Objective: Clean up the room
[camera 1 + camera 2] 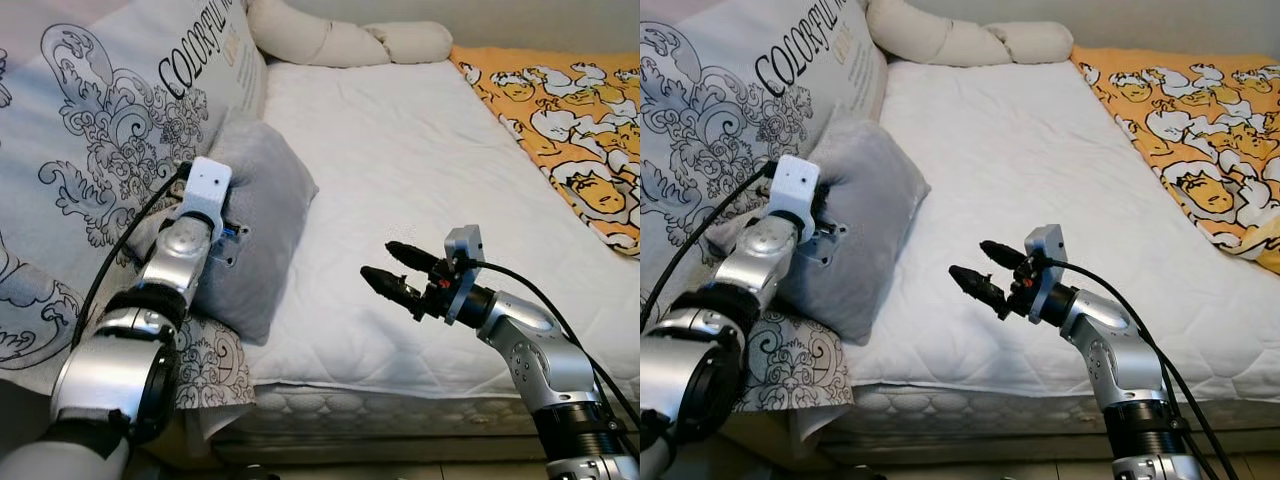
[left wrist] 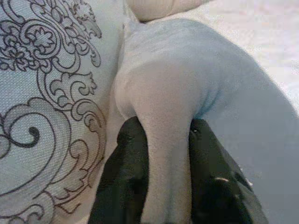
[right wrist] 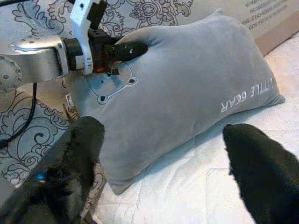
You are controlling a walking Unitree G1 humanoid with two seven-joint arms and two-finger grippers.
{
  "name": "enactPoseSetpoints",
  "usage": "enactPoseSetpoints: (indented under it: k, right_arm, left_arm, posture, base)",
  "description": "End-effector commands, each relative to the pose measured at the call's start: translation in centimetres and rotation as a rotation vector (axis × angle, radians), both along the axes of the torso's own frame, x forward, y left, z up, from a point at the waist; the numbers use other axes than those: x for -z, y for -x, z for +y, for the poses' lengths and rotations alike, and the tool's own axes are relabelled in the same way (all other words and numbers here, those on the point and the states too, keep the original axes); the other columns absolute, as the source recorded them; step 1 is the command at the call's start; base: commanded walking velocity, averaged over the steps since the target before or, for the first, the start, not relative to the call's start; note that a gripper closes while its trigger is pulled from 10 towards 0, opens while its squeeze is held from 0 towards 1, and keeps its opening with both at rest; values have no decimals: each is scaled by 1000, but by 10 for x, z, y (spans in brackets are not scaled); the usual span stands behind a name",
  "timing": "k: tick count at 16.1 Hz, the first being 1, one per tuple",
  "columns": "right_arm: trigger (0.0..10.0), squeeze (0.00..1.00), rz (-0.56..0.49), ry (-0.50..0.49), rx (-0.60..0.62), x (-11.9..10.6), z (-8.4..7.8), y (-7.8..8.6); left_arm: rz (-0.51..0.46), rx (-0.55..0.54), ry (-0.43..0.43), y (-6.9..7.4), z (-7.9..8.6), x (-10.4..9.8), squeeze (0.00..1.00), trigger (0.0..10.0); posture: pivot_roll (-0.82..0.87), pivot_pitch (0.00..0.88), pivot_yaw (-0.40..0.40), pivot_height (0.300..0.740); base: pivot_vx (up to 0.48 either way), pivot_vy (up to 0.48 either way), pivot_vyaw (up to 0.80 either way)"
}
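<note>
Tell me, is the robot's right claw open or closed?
Open. The right gripper hovers over the white mattress with a clear gap between its two black fingers, holding nothing and pointing at the grey pillow.

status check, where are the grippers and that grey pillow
Left gripper pinching a fold of the soft grey velvet pillow. Right gripper open, empty, over the white quilted mattress. Nothing between them.

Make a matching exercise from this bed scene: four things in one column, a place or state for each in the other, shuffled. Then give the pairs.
1. small grey plush pillow
2. orange cartoon-print blanket
3. long cream bolster
4. right gripper

A. open above the white mattress
B. at the bed's far end
C. pinched by the left gripper
D. spread along the robot's right side

Pairs: 1-C, 2-D, 3-B, 4-A
</note>
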State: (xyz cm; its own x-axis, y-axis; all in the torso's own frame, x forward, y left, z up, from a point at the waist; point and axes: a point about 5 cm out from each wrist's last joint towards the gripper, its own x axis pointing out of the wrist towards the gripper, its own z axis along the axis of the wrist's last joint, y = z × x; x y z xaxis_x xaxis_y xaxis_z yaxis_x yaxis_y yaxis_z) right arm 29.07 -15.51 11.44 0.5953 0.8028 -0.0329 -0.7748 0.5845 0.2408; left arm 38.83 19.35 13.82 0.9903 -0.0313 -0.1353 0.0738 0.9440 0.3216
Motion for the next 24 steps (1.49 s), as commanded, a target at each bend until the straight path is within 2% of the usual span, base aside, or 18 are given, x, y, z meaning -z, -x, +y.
enactPoseSetpoints:
  k: [1,3,5,7,9,13,14,15,17,19,21,24]
  right_arm:
    - [10000,1000,-8,-7,2,-2,-1,1]
    - [10000,1000,-8,-31,-14,-2,1,3]
    - [10000,1000,-16,-56,9,-3,1,4]
    - [10000,1000,-24,-77,30,-3,2,4]
    - [10000,1000,-36,-84,53,-2,5,4]
    - [10000,1000,-68,-116,181,-2,6,1]
    - [10000,1000,-91,-98,312,-2,2,-2]
    - [10000,1000,-56,-32,455,5,-3,-4]
    - [10000,1000,7,-22,533,11,-5,-4]
    - [10000,1000,-9,-40,651,12,-6,4]
    - [10000,1000,3,-86,756,13,-8,5]
    - [10000,1000,-13,-44,774,13,-9,6]
  left_arm:
    - [-16,12,22,0,1,-2,1000,10000]
    - [23,100,47,4,-1,4,1000,10000]
    - [-41,223,45,10,-12,1,1000,10000]
    - [-183,206,72,10,-10,-21,1000,10000]
    - [-244,190,98,11,-8,-34,1000,10000]
    - [-300,220,139,22,-12,-35,1000,10000]
    - [-289,236,146,29,-16,-31,1000,10000]
    - [-256,244,167,39,-20,-22,1000,10000]
    - [-229,216,207,48,-18,-14,1000,10000]
    - [-187,156,257,65,-13,-2,1000,10000]
    - [-154,167,217,76,-14,4,1000,10000]
    - [-100,123,198,82,-10,12,1000,10000]
  posture:
    - [10,0,10,740]
    - [12,0,11,740]
    - [13,0,2,740]
    - [36,0,-18,740]
    - [29,0,-13,740]
    - [26,0,-6,740]
    - [24,0,0,740]
    - [18,0,6,740]
    - [11,0,9,740]
    - [16,0,0,740]
    - [17,0,-4,740]
    - [18,0,-4,740]
  base:
    - [0,0,0]
    - [0,0,0]
    - [0,0,0]
    - [0,0,0]
    - [0,0,0]
    - [0,0,0]
    - [0,0,0]
    - [0,0,0]
    - [0,0,0]
    - [0,-407,0]
    - [0,-412,0]
    - [0,-412,0]
